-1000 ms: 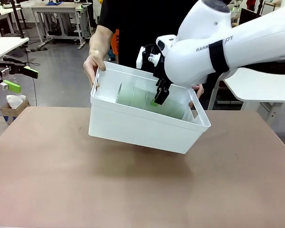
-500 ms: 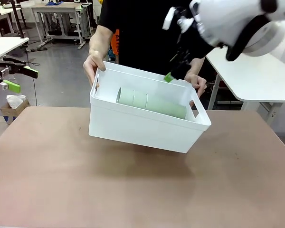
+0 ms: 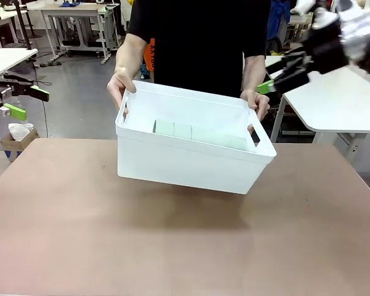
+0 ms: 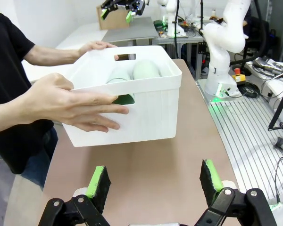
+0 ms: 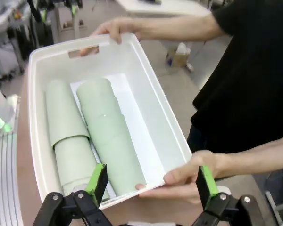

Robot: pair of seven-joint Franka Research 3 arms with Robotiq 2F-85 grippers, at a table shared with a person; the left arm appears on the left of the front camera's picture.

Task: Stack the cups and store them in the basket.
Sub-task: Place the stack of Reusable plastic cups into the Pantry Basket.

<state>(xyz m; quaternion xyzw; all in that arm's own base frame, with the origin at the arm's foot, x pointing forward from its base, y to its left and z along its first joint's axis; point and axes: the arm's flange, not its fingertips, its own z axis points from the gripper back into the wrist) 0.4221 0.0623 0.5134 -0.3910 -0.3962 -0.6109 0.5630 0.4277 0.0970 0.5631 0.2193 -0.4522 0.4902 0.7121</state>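
A person's hands hold the white basket by its two ends, lifted above the table and tilted. The pale green cups lie on their sides inside it, nested in two rows. My right gripper hangs open and empty, high up and to the right of the basket; its fingers frame the basket from above in the right wrist view. My left gripper is open at the far left, off the table, well away from the basket.
The brown table is bare in front of and under the basket. The person stands at the far edge. A white side table is at the back right, and a cardboard box is on the floor at the left.
My right gripper has lifted out of the basket and pulled back up and to the right, leaving the cups lying inside. The person has levelled the basket slightly.
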